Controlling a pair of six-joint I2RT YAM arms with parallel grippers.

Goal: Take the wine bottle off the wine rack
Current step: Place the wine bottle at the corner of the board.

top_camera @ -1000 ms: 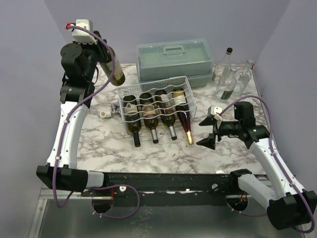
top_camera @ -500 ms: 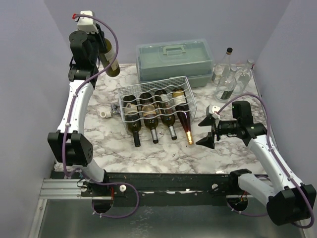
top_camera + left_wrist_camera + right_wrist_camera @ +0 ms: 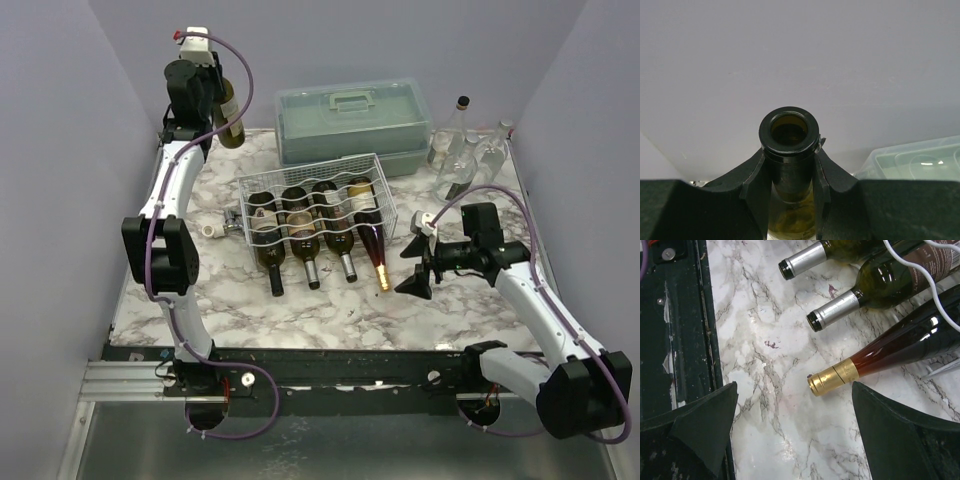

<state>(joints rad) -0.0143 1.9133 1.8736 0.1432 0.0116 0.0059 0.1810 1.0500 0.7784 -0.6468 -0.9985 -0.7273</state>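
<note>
The left tool (image 3: 790, 170) clenches the wine bottle (image 3: 231, 118) by its neck, aloft; the seemingly shallow grip could slip. The right tool (image 3: 794, 387) is released.

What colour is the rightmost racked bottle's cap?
Gold foil cap on the amber glass bottle; right wrist view best.

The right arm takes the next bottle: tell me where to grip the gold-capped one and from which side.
Best the slim neck of the gold-capped bottle, just behind the cap, where it juts past the wine rack toward the arms. Bring the open right gripper down from above, astride it; wires cover the body.
</note>
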